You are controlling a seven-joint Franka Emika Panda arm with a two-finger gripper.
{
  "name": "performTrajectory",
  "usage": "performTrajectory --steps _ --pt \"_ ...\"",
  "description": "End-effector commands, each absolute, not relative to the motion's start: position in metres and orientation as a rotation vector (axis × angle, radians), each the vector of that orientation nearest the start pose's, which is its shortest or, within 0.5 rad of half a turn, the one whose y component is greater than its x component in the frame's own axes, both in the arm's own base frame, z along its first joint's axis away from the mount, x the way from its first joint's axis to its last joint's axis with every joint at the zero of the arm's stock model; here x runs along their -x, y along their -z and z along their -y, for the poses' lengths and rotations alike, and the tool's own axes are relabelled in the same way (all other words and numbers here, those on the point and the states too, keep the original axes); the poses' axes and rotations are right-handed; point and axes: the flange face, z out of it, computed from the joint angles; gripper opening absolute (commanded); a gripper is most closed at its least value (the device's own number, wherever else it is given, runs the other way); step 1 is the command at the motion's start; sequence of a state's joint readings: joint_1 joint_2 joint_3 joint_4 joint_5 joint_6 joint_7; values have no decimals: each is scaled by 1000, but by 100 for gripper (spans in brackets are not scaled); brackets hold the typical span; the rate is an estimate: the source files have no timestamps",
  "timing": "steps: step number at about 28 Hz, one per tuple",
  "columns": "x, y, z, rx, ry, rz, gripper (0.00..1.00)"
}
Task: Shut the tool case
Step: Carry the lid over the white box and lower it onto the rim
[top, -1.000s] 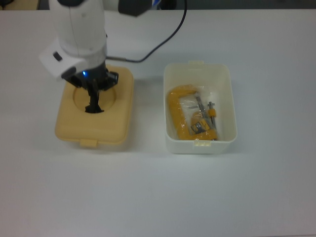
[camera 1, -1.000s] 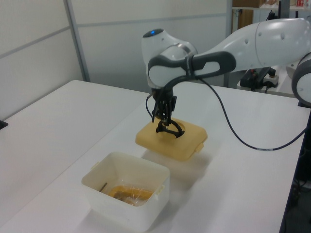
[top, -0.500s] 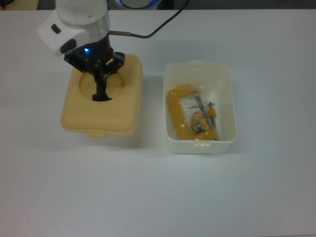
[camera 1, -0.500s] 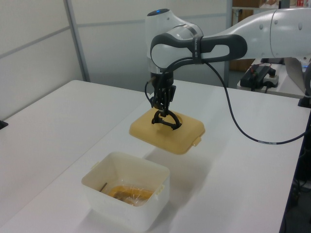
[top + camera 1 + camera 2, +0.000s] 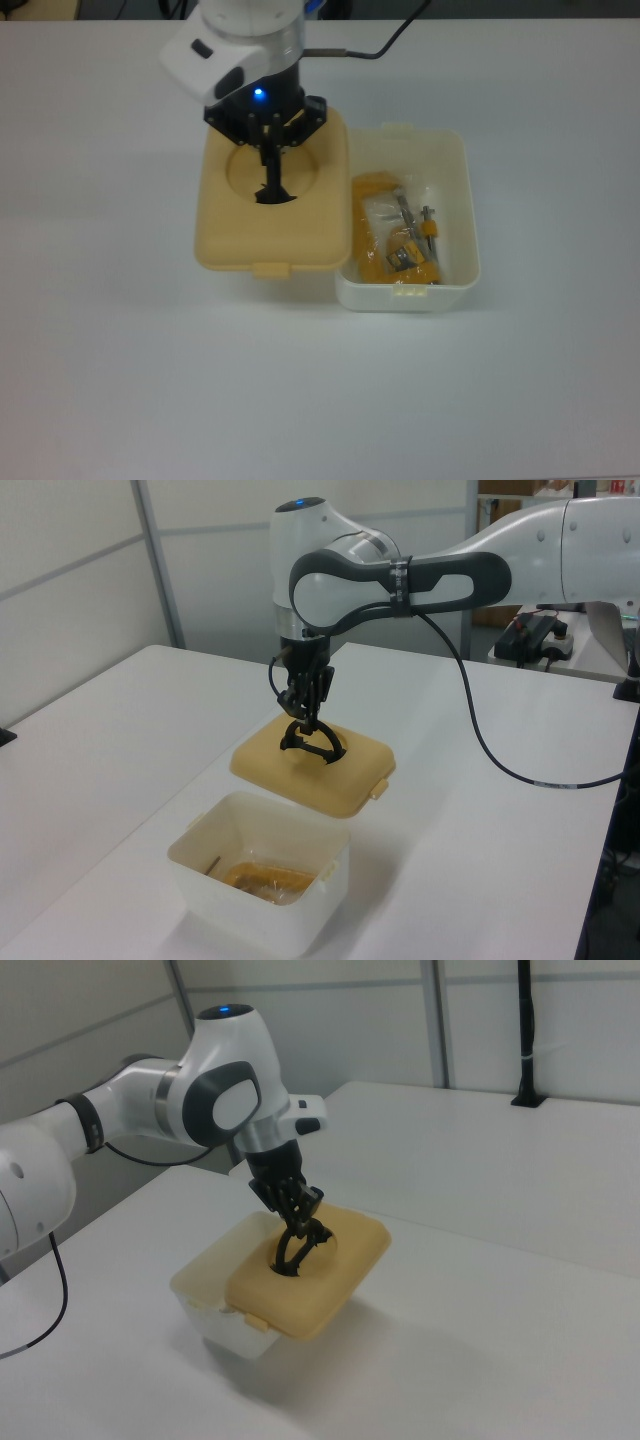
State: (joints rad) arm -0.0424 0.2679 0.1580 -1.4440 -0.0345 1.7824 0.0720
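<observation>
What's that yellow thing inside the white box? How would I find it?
Start at the white table and find the white plastic tub in the top view's right half. Inside lies the yellow clamp, curved, with a metal screw. It is bright yellow, unlike the paler tan lid the gripper carries beside it.

The tub (image 5: 455, 160) looks like translucent white plastic, the lid (image 5: 225, 225) matt tan plastic, the tabletop (image 5: 320, 400) smooth matt white.

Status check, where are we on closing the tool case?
Hand shut on tan lid's black handle. Lid airborne, overlapping white translucent tub edge. Nothing in the way.
</observation>
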Motion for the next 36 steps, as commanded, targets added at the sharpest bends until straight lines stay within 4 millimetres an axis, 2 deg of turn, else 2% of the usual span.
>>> performTrajectory --steps 1,6,8,13,18,23,29,31,36 --pt "-640 -556 -89 3106 111 46 0" --pt "-637 -553 -116 3105 104 61 0" --pt "-634 -550 -134 3113 102 70 0" --pt "-632 -547 -159 3114 117 65 0" --pt "-631 -544 -177 3115 137 56 0" --pt "-636 -531 -197 3134 148 45 0" --pt "-640 -525 -204 3133 145 20 0" --pt "-638 -530 -215 3122 160 30 0" --pt "-637 -541 -225 3109 186 14 0"
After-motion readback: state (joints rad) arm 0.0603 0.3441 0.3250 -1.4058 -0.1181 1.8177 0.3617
